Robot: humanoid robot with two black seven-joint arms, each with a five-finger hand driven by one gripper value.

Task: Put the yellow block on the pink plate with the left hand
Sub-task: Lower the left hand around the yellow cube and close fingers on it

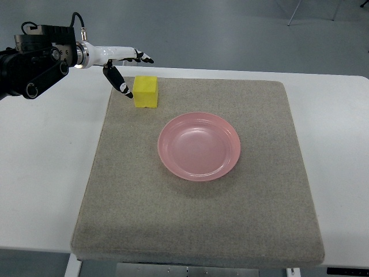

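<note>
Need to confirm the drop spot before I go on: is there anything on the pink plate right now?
Nothing lies on the pink plate; its whole bowl shows bare. The yellow block sits on the grey mat beside the left hand. What the plate itself covers cannot be seen.

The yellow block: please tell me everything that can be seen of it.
The yellow block is a small, plain, bright yellow cube; it looks like foam, though that is uncertain. It sits flat on the grey mat near the far left corner, apart from the empty pink plate. The left hand is open beside it, one dark fingertip close to its left face; contact cannot be told.
</note>
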